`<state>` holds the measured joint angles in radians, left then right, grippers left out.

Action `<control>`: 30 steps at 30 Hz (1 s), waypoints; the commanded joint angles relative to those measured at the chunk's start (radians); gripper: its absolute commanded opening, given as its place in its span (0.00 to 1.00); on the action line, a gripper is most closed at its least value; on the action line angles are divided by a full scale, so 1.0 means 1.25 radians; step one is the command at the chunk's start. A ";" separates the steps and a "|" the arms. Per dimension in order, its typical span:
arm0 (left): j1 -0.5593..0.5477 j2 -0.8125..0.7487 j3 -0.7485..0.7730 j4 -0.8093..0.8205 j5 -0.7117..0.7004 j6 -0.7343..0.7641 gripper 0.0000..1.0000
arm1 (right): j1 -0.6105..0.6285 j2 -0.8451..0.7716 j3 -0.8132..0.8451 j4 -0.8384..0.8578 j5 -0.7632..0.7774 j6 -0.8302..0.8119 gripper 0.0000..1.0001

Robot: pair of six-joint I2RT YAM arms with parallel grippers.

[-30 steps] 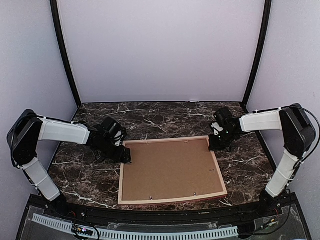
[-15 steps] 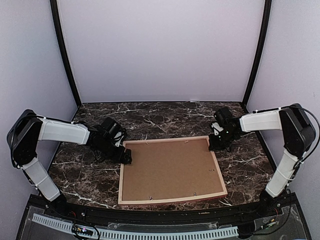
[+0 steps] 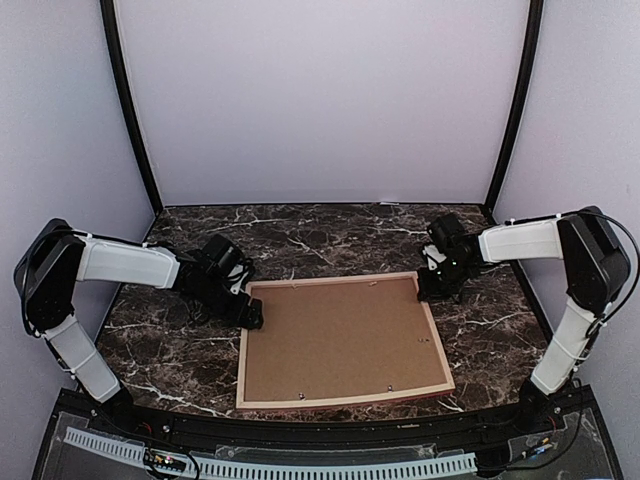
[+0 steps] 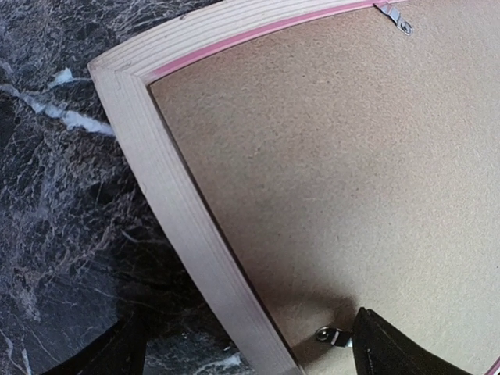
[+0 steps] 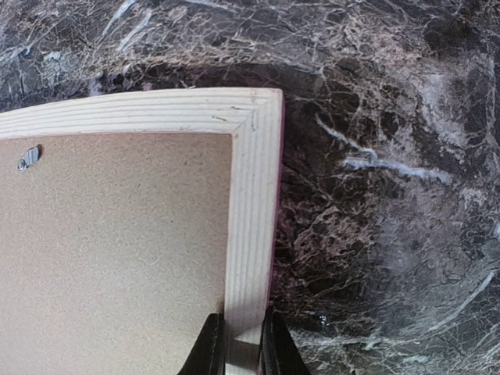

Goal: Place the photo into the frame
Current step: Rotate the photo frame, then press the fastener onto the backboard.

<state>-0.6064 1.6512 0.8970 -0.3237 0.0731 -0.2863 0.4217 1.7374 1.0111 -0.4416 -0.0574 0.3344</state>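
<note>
The frame point(image 3: 340, 281) lies face down on the marble table, pale wood reverse up, with a thin pink edge showing. The brown backing board point(image 3: 340, 335) fills it. The photo is hidden. My left gripper point(image 3: 250, 315) is open at the frame's left rail near the far-left corner. In the left wrist view one finger point(image 4: 391, 351) is over the board by a metal tab point(image 4: 332, 336), the other is over the table, and the rail point(image 4: 180, 219) runs between them. My right gripper point(image 3: 428, 290) is shut on the right rail point(image 5: 250, 195) near the far-right corner.
Small metal tabs hold the board, two near the far rail point(image 5: 30, 157) and two by the near rail point(image 3: 388, 386). Dark marble table point(image 3: 490, 330) surrounds the frame. Black posts and pale walls close the back and sides.
</note>
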 commanded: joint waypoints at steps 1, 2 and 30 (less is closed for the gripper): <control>-0.006 -0.010 0.001 -0.079 -0.011 0.015 0.92 | -0.008 0.063 -0.020 -0.016 -0.004 -0.004 0.07; -0.006 -0.011 0.001 -0.083 -0.015 0.013 0.91 | -0.008 0.063 -0.021 -0.016 -0.004 -0.004 0.07; -0.005 -0.037 -0.033 -0.066 0.028 -0.014 0.48 | -0.012 0.052 -0.054 0.003 -0.014 -0.002 0.06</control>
<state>-0.6117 1.6321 0.8871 -0.3752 0.1009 -0.2962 0.4160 1.7405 1.0019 -0.4057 -0.0742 0.3336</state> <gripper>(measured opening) 0.499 0.127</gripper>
